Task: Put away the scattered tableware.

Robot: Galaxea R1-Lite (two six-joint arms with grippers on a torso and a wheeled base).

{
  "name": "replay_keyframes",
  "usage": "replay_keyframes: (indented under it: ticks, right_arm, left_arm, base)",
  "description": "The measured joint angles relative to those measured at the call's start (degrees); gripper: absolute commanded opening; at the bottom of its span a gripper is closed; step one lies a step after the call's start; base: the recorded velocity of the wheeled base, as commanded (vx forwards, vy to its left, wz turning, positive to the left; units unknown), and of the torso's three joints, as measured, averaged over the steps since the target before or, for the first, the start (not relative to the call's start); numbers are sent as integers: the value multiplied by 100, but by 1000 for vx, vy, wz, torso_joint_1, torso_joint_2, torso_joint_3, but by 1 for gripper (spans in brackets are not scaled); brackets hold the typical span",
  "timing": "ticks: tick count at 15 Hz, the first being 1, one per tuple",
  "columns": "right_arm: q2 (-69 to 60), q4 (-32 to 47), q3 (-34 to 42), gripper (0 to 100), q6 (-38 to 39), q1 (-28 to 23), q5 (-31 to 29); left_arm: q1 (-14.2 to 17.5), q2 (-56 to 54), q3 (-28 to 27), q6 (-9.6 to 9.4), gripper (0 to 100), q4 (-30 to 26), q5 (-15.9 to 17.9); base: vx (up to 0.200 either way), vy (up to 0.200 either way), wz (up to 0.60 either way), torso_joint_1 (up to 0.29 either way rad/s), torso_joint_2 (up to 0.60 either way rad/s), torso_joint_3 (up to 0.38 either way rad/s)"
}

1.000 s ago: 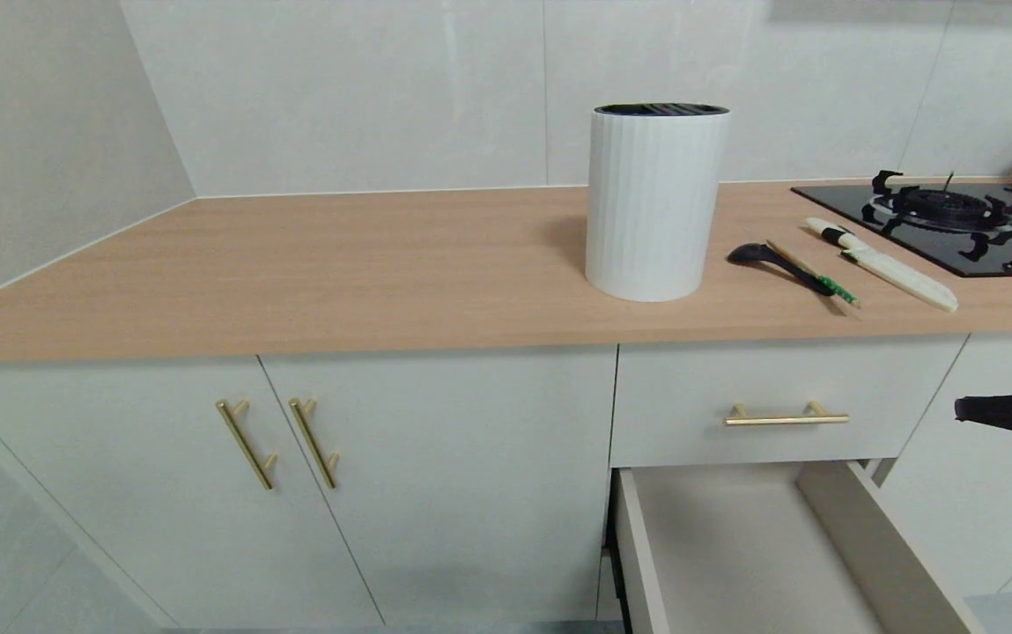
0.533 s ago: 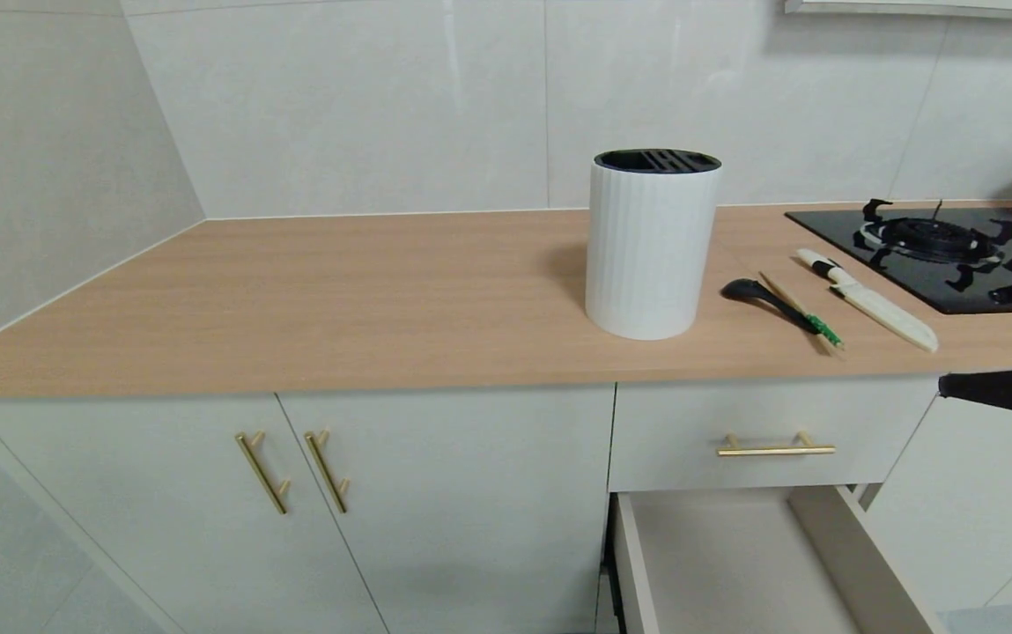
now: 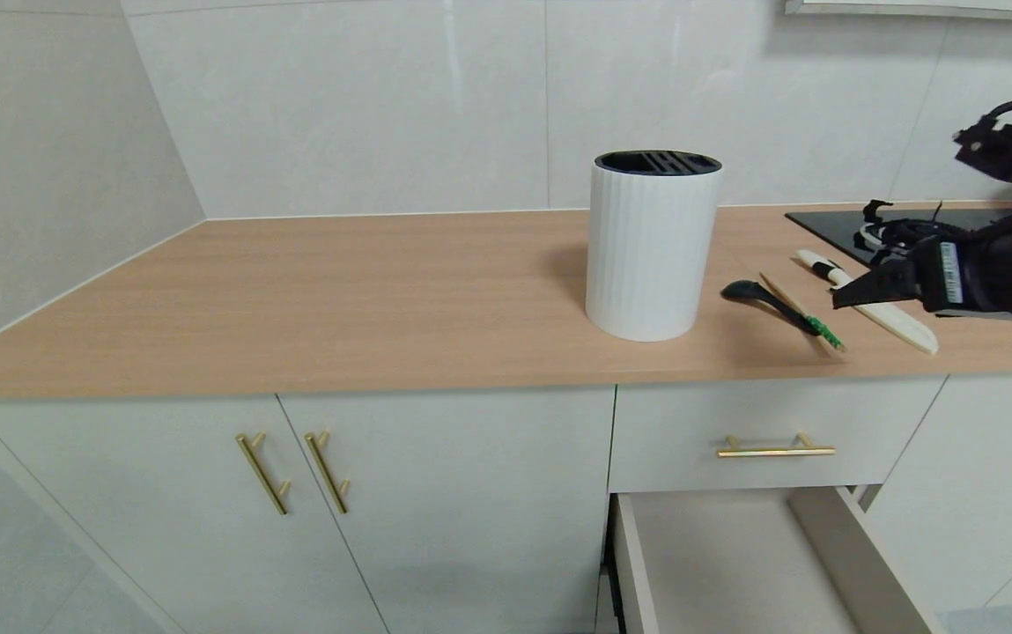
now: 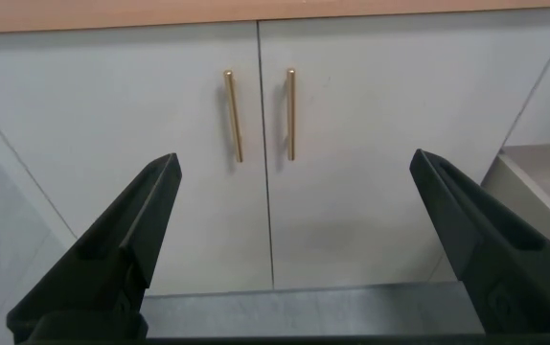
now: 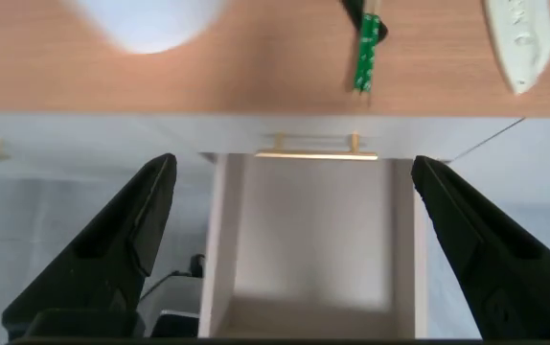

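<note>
While near knife (image 3: pixel 902 328), R gripper (image 3: pixel 858 291) wide open, empty; L gripper (image 4: pixel 294 161) same, by cupboard doors (image 4: pixel 371 211).

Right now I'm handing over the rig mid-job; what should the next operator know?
Left gripper: open, empty, low before the cabinet doors.
Right gripper: open, empty, above the white knife near the counter's front edge.
Things: black spoon, chopsticks and knife lie on the counter to the right of the white holder, beside the stove.
Done: lower drawer is pulled out, nothing in it.
Left: all three pieces to put away.
</note>
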State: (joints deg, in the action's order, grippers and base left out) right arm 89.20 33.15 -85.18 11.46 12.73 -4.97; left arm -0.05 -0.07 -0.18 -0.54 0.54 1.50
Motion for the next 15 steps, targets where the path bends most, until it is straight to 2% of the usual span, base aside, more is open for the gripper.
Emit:
replay_keyframes:
  ticks: [3,7,15]
  right_arm:
    - [928,40,-438,100,44,-295,-372]
    - [1570,27,-746,100,57,-639,-361]
    - [1965,-167,-794,100,85,-642,-77]
  left_arm:
    - [-2,0,2,0,100,0,-2]
    - [-2,0,0,0,100,1,-2]
    - [0,0,0,0,100,0,0]
  base:
    - [0,0,0,0,0,0]
    - [0,0,0,0,0,0]
    - [0,0,0,0,0,0]
